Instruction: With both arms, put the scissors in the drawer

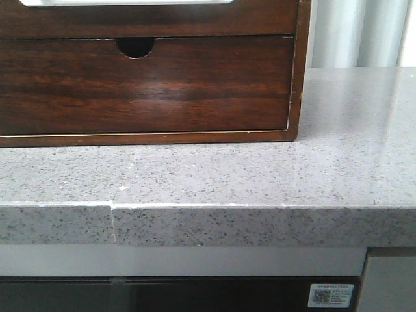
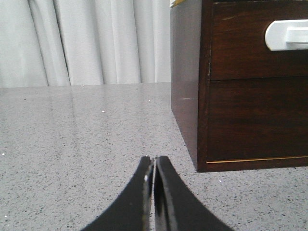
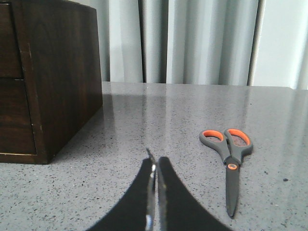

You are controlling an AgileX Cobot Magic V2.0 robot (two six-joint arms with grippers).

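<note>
The front view takes in a dark reddish-brown wooden cabinet [image 1: 294, 78] standing on a speckled grey stone counter [image 1: 260, 175]. Most of what shows there is the lower drawer [image 1: 143, 91], shut flush, with a small half-round finger notch [image 1: 135, 47] in its top edge. Above it only the bottom strip of the drawer [image 1: 149, 18] with the wide pale handle appears, cropped by the upper border. Neither arm nor the scissors show in this view. A small label with a QR code [image 1: 331, 296] sits on the dark panel below the counter edge.

The left wrist view sees the cabinet's other side and corner. Here the upper drawer front [image 2: 260, 43] is plainer, closed, with its pale round-cornered handle running out of frame. The left gripper [image 2: 154, 166] hangs low over bare counter, near the cabinet's corner but apart from it, its two dark fingers [image 2: 139, 197] pressed together and holding nothing. White curtains [image 2: 96, 41] hang behind.

Only the right wrist view shows the scissors [image 3: 229, 161]: grey blades closed, orange-lined handles, lying flat on the counter, handles toward the curtains and tip toward the camera, well apart from the cabinet. The right gripper [image 3: 155, 166] sits between cabinet and scissors, touching neither, its fingers [image 3: 168, 202] likewise closed on nothing
</note>
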